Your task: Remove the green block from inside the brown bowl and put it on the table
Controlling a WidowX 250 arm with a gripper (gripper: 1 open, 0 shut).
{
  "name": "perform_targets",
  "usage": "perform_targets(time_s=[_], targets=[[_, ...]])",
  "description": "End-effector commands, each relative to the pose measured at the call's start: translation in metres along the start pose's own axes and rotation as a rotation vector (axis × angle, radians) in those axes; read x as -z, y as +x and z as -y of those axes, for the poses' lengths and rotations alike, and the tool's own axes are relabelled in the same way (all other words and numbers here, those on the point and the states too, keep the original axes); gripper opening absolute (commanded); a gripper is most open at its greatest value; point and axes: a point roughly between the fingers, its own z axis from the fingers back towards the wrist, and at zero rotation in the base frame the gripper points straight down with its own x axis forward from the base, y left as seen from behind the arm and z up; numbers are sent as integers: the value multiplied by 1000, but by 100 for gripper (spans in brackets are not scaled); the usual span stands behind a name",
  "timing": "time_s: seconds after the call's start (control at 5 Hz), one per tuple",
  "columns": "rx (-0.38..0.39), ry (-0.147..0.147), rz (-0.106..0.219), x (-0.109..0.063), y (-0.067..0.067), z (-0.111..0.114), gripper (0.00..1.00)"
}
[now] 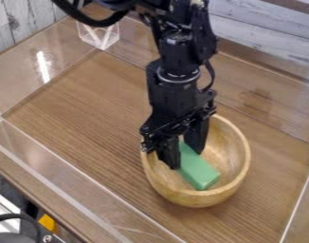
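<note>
The green block [199, 171] lies inside the brown bowl [236, 180] on the counter [81, 104]; the end effector [177, 149] straddles its upper end, fingers spread, not visibly clamped. It looks light and rigid; pinching across its narrow width seems best

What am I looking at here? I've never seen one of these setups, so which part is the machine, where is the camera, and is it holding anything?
The black jointed thing is a single robot arm, seen by one camera looking down at an angle from in front of the table. At its tip is a gripper, a two-fingered clamp, pointing straight down into the brown bowl. The bowl sits on a wood-grain table edged with low clear walls. Inside the bowl lies a green block. The fingers stand apart on either side of the block's upper end; it is not lifted, and the picture does not settle whether they press on it. A small clear object stands at the far edge; what it is cannot be told.
</note>
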Motion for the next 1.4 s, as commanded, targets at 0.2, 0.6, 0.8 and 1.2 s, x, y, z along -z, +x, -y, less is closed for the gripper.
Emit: perform_targets(time_s=[0.2, 0.6, 0.8, 1.2], targets=[[-4, -69, 19, -20, 1, 9, 0], [-12, -68, 21, -22, 2, 8, 0], [-15, -67, 22, -23, 2, 8, 0], [-23, -67, 24, -25, 4, 8, 0]])
